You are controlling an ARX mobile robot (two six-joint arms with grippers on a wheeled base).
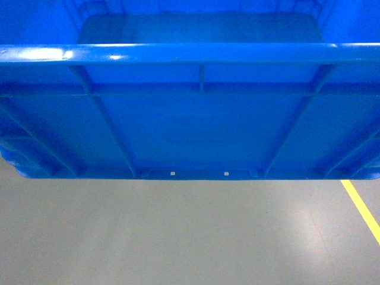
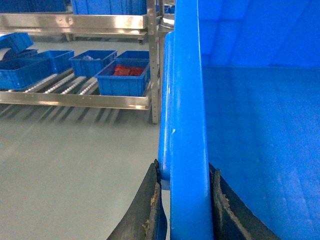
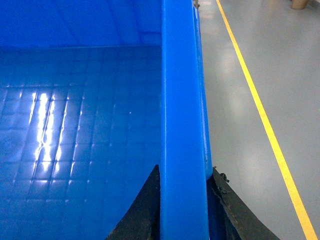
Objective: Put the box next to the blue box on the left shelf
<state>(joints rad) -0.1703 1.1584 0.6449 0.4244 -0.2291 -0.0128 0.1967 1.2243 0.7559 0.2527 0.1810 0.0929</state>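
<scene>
The box (image 1: 196,119), a large bright-blue plastic crate, fills the upper part of the head view, held up above the grey floor (image 1: 178,237). Its thick rolled rim runs glossy across the frame, and below it the outer wall shows vertical and diagonal ribs and 2 small pale squares near the bottom edge. The inside bottom is smooth in this view.

In the left wrist view the left gripper (image 2: 185,205) clamps the crate's left rim: 2 dark, worn rubber fingers (image 2: 150,210) press the rounded blue wall from either side. In the right wrist view the right gripper (image 3: 182,205) grips the opposite rim the same way, its black scuffed fingers (image 3: 145,210) tight against the plastic. There the crate's floor shows a faint moulded grid and bright reflections.

Beyond the crate in the left wrist view stands the left shelf (image 2: 75,97), a shiny metal rack with rows of silver rollers in steel rails. On it sit several small blue bins (image 2: 122,77); 1 holds something red (image 2: 129,70).

A yellow line (image 3: 260,115) runs along the matte floor to the right.
</scene>
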